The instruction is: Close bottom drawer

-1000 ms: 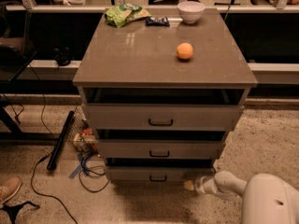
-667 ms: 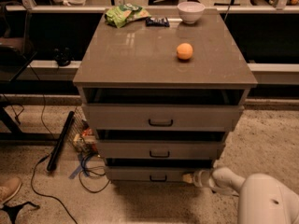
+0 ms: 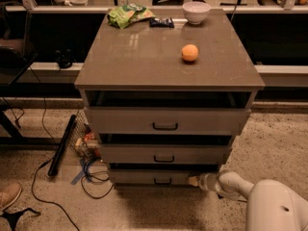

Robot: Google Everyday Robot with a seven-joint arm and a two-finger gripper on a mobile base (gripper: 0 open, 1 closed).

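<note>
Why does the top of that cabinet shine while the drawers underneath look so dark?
Camera view: light from above leaves pale glare on the cabinet top, left of the orange. The overhanging top and each drawer front shade the gaps below. The bottom drawer is dimmest, and the gripper sits by its right end, pale against the shadow.

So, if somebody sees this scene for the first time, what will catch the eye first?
Probably the orange, on the grey cabinet top, right of centre. Next comes the robot's pale arm at lower right, with its tool at the right end of the bottom drawer, which stands partly open.
</note>
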